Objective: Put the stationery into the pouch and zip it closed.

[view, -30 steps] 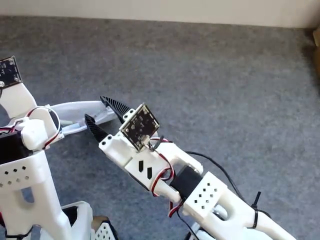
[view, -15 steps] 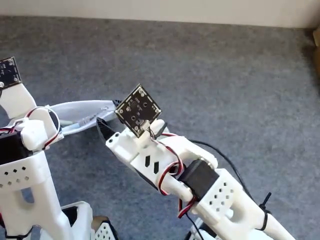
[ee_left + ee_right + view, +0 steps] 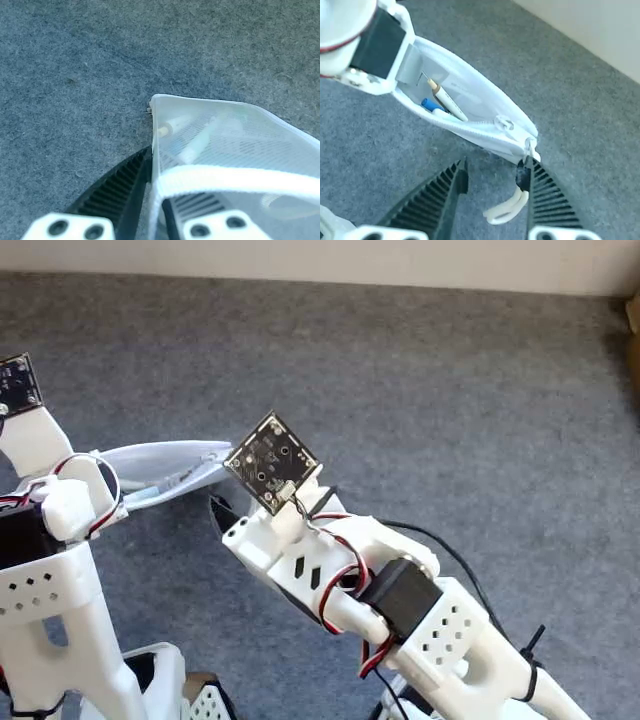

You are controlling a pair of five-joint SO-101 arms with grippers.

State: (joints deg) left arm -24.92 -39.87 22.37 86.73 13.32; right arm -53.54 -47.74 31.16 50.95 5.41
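While the stationery point(image 3: 443, 99) lies inside the pouch point(image 3: 470, 112), the first half of the task reads as done: a pale pencil-like stick and a blue-tipped pen show through the gaping mouth, and more shapes show through the mesh wall in the left wrist view. No loose item is seen on the grey table cover point(image 3: 450, 390).

Left gripper point(image 3: 155, 175): jaws clamped on one end of the pouch, one ribbed jaw on the outside of the mesh, the other seen through it. The rest of the pouch extends out past the jaw tips.

Right gripper point(image 3: 492, 170): jaws apart, holding nothing. The far end of the pouch sits just beyond the jaw tips, nearer one jaw than the other. A white cord loop point(image 3: 506, 211) hangs from that end into the gap between the jaws, close against one of them.

Zip: not closed. The mouth is open along most of its length. A small round fitting, judged to be the slider point(image 3: 504, 121), sits on the zip line just beyond the jaws.

Outstanding, by judgement: take hold of the pull and run the zip shut against the left gripper's hold
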